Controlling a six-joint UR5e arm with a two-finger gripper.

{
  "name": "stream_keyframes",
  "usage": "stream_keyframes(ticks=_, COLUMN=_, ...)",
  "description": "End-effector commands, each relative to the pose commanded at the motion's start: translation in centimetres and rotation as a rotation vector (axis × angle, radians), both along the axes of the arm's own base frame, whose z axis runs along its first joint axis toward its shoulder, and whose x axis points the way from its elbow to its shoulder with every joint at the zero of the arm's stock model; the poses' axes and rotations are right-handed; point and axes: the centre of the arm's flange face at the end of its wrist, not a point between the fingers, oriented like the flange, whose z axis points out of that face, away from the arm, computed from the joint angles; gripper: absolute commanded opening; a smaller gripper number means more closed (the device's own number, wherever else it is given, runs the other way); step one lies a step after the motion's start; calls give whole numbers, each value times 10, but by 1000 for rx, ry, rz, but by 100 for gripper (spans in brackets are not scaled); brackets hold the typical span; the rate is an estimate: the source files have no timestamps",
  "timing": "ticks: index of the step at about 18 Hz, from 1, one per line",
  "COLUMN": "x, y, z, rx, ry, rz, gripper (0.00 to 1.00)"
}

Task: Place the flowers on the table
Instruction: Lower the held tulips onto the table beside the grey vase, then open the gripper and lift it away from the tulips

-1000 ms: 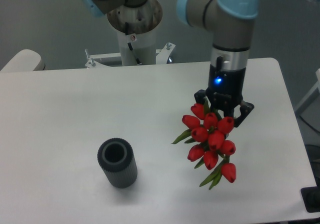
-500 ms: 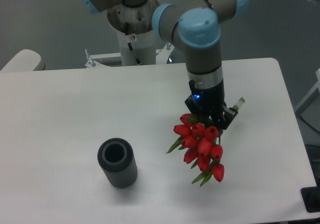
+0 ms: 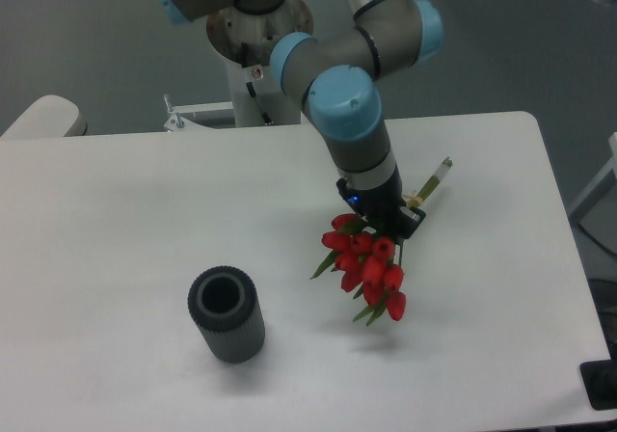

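My gripper is shut on the flowers, a bunch of red tulip buds with green leaves. The buds hang down and to the left below the fingers, close above the white table. The green stems stick out up and to the right behind the gripper. The bunch is tilted. I cannot tell whether the lowest buds touch the table. A faint shadow lies just under them.
A dark grey ribbed cylinder stands upright on the table at the front left, well apart from the flowers. The robot base is at the back. The table's right edge is some way right of the gripper.
The gripper has moved left and lower with the flowers and turned, so the stems now point up to the right and the bunch hangs tilted and closer to the table.
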Motion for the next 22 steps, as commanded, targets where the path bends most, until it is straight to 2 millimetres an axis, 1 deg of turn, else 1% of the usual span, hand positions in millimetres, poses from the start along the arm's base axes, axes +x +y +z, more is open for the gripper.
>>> stream_keyframes(ticks=4, x=7, y=12, z=-21, rx=-16, ry=-25, rz=-7, gripper=40)
stream_keyframes(ticks=8, x=9, y=16, z=-39, rx=-36, ry=-50, rz=-15, gripper=41)
stream_keyframes(ticks=10, x=9, y=18, z=-45, rx=-42, ry=-57, rz=-15, gripper=41)
stream_keyframes(ticks=11, x=8, y=18, z=-45, rx=-42, ry=-57, rz=-15, gripper=42)
stream_keyframes(ticks=12, x=7, y=19, z=-46, rx=-41, ry=-59, rz=-18, gripper=52)
stream_keyframes(ticks=14, x=6, y=26, z=-39, rx=-31, ry=-46, rz=-26, gripper=65)
stream_keyframes(ticks=15, x=5, y=29, z=-35, rx=-25, ry=-39, rz=-27, gripper=83)
stream_keyframes(ticks=16, x=2, y=31, z=-29, rx=-16, ry=-29, rz=-29, gripper=97)
stream_keyframes(ticks=17, x=0, y=34, z=-21, rx=-5, ry=-16, rz=-31, gripper=100)
stream_keyframes(ticks=18, x=-2, y=37, z=-13, rx=6, ry=-4, rz=-29, gripper=100)
stream_keyframes(ticks=20, x=-11, y=45, z=9, rx=42, ry=26, rz=-38, gripper=100)
stream_keyframes(ticks=21, x=-17, y=52, z=24, rx=70, ry=47, rz=-42, gripper=100)
stream_keyframes(ticks=22, x=-25, y=61, z=44, rx=113, ry=69, rz=-44, gripper=100)
